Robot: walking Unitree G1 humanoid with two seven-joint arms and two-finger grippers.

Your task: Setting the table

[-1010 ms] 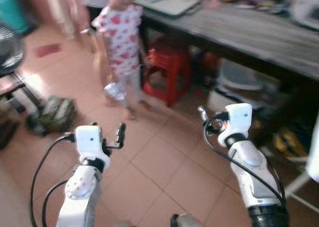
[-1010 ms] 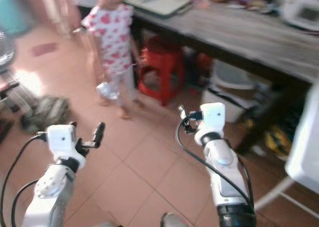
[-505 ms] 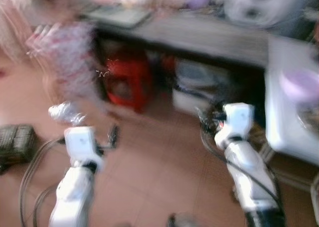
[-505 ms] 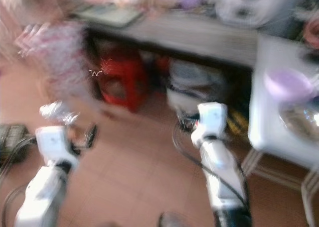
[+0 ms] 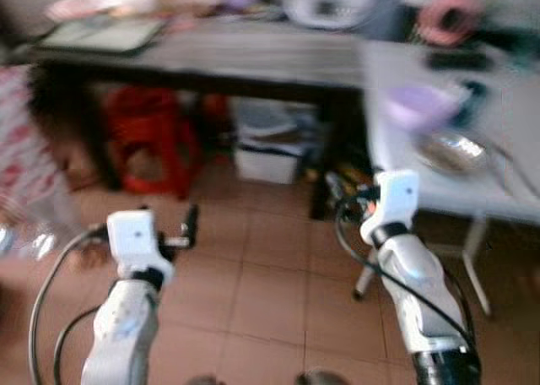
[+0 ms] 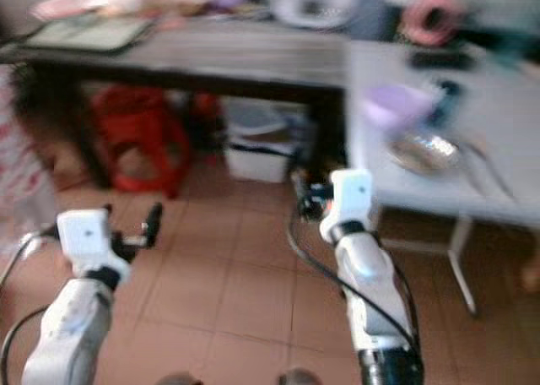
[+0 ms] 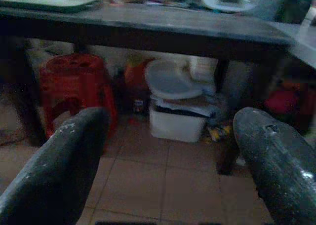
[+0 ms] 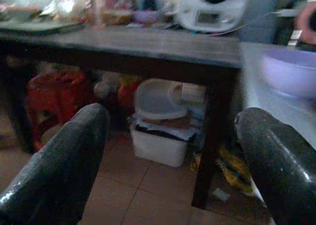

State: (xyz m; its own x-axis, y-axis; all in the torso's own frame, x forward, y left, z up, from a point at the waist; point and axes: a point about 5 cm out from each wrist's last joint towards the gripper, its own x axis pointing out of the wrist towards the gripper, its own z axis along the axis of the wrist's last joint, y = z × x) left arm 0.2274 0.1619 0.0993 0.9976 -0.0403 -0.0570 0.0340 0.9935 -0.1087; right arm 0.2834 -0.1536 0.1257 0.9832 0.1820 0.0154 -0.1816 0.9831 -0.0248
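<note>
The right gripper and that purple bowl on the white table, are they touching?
Apart. In the right wrist view the open right gripper frames the white storage box and the dark table's leg, with the purple bowl well beyond its fingers on the white table.

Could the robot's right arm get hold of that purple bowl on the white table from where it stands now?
Probably not yet. The right tool is open and empty, held just above table height short of the white table, and the purple bowl sits back from the edge. Nothing blocks it.

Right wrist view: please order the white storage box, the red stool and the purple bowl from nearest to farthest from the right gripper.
1. Purple bowl, on the white table beside the right gripper.
2. White storage box, under the dark table, ahead.
3. Red stool, under that table's far side.
</note>
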